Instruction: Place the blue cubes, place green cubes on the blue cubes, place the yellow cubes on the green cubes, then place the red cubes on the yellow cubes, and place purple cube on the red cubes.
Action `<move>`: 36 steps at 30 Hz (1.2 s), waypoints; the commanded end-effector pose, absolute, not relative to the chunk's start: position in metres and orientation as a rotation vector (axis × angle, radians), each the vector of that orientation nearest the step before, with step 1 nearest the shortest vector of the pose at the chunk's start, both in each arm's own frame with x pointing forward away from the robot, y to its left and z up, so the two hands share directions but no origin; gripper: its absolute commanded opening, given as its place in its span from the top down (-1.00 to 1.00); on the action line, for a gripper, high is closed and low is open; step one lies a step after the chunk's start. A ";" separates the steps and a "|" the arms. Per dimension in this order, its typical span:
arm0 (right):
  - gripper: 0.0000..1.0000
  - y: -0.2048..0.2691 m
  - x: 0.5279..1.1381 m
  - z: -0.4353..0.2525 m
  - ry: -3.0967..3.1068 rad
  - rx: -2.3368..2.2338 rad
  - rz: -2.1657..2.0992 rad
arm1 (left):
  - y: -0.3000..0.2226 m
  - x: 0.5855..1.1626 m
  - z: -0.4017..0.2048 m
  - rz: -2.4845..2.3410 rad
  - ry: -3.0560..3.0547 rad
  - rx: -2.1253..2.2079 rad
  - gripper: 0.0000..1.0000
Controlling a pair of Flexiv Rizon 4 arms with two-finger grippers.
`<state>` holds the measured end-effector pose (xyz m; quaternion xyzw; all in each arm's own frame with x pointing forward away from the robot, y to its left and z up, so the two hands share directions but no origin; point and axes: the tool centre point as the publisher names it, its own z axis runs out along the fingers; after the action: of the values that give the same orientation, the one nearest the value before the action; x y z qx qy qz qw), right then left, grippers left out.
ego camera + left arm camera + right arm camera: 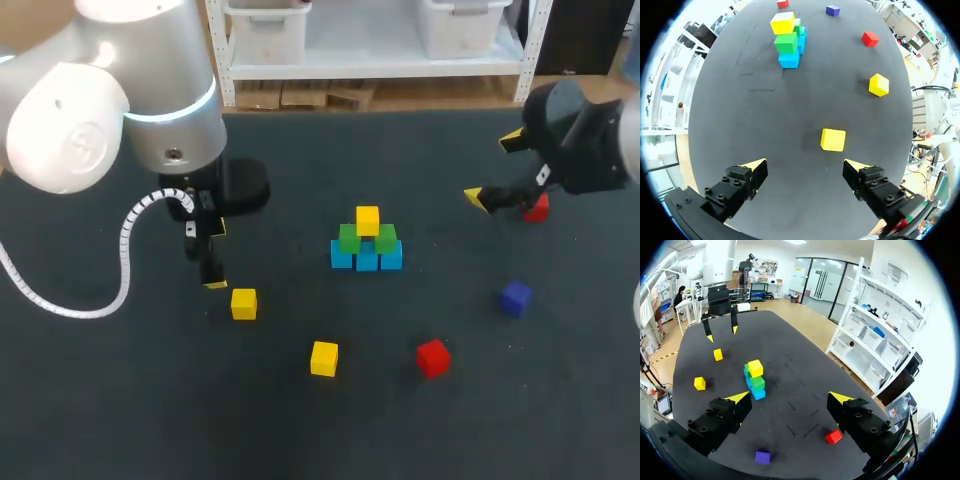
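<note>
**Stack.** The stack (366, 243) stands near the middle of the worktop (120, 400). Its base is a row of blue cubes (367, 260). Two green cubes (349, 238) sit on the row, and the placed yellow cube (368, 220) rests on top, bridging the two greens.

**Loose cubes.**
- The near yellow cube (833, 139) lies on the worktop to the left front of the stack.
- The far yellow cube (323, 358) lies further forward.
- The front red cube (433, 357) lies to the right front of the stack.
- The purple cube (516, 298) lies to the right of the stack.
- The rear red cube (833, 436) lies well apart to the right rear.

**Grippers.**
- The left gripper (805, 170) hovers above the worktop with its fingers spread wide, holding nothing. The near yellow cube lies just ahead of it, offset toward one finger and not between the two.
- The right gripper (790, 399) is also wide open and empty. It hangs above the worktop with the rear red cube just beside one finger.

**Step in hand.** By judgement, this is the yellow layer: one yellow cube is placed and two are not yet stacked.

**Next move.**
1. Shift the left gripper forward to centre it over the near yellow cube.
2. Descend until the fingers flank two opposite faces.
3. Close squarely, then lift.

Release on the stack calls for a gentle, level placement, since any sideways push could dislodge the cubes below.
</note>
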<state>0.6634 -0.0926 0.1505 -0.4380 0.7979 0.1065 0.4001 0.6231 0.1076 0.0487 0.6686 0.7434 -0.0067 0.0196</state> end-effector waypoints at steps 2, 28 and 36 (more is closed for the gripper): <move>-1.00 -0.091 0.661 0.150 2.014 -1.067 0.196 | 0.097 0.625 0.034 -0.079 2.290 2.161 -1.00; -1.00 -0.091 0.661 0.150 2.014 -1.067 0.196 | 0.071 0.592 0.015 -0.047 2.379 2.172 -1.00; -1.00 -0.091 0.661 0.150 2.014 -1.067 0.196 | 0.074 0.586 0.010 -0.011 2.343 2.172 -1.00</move>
<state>0.6634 -0.0922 0.1500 -0.4310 0.7992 0.0933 0.4084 0.5922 0.0688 0.0098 0.6794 0.7329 -0.0067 -0.0364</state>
